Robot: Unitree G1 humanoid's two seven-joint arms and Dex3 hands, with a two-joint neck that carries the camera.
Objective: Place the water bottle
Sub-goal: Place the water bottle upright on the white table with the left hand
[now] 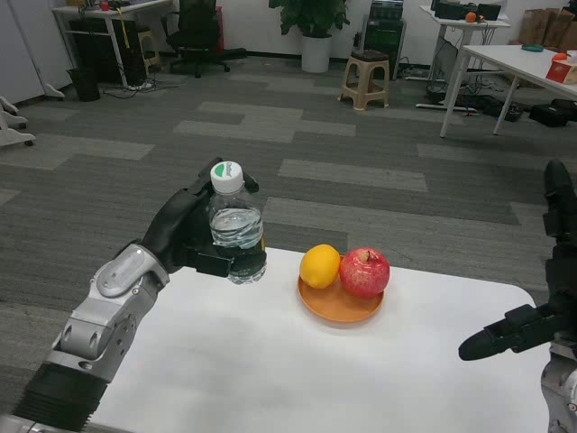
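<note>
Currently head view: left hand [194, 236] grips the water bottle [237, 233] upright, above the white table's [270, 361] far-left edge, just left of an orange plate [340, 304] holding a lemon [319, 266] and red apple [364, 272]. Right hand [532, 298] sits at the right edge, fingers apart, holding nothing.

Bright, even light from overhead fills the room, and the picture is sharp throughout. The white desk [270, 361] shows only faint, soft shadows and no harsh glare.
</note>
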